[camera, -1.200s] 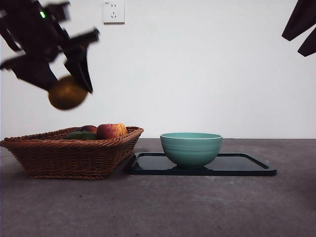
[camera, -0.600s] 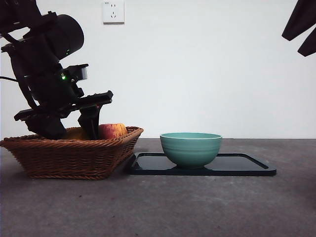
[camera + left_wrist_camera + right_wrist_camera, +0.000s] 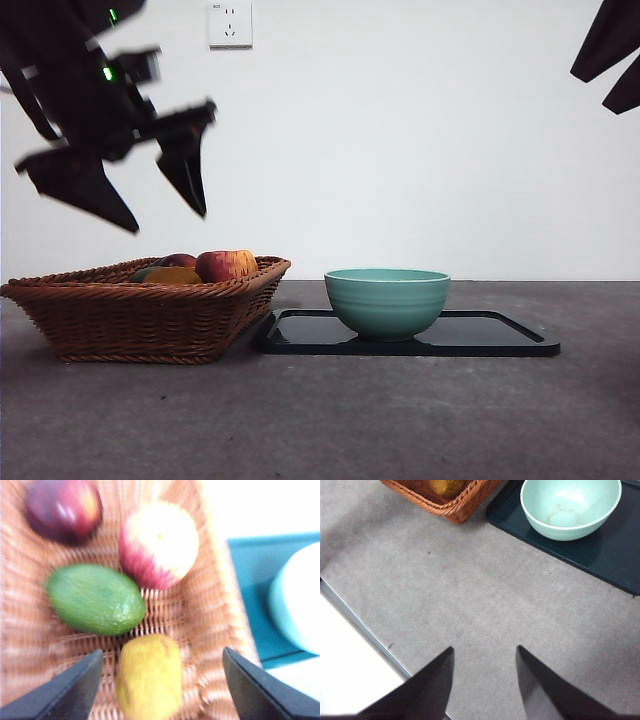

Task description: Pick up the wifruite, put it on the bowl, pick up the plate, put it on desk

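The wifruite (image 3: 148, 675), a brownish-yellow oval, lies in the wicker basket (image 3: 140, 315) beside a green fruit (image 3: 95, 600); in the front view it shows as an orange patch (image 3: 172, 275). My left gripper (image 3: 165, 220) hangs open and empty above the basket, jaws either side of the wifruite in the left wrist view (image 3: 162, 652). The mint-teal bowl (image 3: 387, 300) stands empty on the dark plate (image 3: 500, 335), right of the basket. My right gripper (image 3: 484, 652) is open over the bare desk (image 3: 470, 605), high at the right (image 3: 610, 55).
The basket also holds a red-and-yellow apple (image 3: 157, 545) and a dark red fruit (image 3: 62, 510). The plate touches the basket's right side. The desk's edge (image 3: 365, 635) runs near my right gripper. A wall socket (image 3: 230, 24) is on the white wall.
My left gripper held the wifruite above the basket, went down into the basket, and has now risen open and empty. The wifruite lies in the basket. The right arm has not moved.
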Controlling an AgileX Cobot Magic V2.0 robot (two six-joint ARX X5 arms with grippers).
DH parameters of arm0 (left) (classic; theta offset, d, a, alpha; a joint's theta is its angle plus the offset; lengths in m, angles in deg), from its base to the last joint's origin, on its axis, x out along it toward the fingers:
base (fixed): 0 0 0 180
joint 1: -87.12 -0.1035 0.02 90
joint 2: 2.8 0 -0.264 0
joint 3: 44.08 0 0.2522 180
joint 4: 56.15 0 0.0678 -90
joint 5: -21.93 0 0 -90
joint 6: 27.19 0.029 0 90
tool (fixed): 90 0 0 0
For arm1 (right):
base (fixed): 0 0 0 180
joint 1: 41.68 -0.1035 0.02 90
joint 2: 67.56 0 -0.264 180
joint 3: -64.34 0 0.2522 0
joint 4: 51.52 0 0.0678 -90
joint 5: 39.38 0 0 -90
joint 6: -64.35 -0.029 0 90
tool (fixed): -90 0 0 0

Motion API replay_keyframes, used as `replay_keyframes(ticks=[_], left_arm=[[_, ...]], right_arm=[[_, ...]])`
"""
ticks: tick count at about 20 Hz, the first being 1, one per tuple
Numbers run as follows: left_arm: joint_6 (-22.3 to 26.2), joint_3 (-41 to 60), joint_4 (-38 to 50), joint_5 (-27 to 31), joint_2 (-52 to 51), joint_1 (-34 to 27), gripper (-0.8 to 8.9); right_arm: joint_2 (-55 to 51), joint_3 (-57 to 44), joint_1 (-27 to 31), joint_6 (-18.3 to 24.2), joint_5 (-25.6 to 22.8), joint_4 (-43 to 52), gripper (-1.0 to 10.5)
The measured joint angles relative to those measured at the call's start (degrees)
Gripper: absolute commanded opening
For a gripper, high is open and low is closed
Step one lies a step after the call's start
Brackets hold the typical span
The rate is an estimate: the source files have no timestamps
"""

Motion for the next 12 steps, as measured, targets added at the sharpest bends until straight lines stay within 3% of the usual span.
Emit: replay_keyframes(ticks=[3,7,12], left_arm=[[1.31,0.0,-5.6,-2.84,-10.82,0.2,3.81],[6.86,0.0,-15.08,-14.34,-23.74,0.2,3.75],[14.38,0.0,-29.14,-27.56,-30.03,0.2,3.71]], right_arm=[[0.0,0.0,0.0,0.0,0.0,1.2,2.0],[0.0,0.0,0.0,0.0,0.0,1.51,2.0],[0.0,0.0,0.0,0.0,0.0,1.53,2.0]])
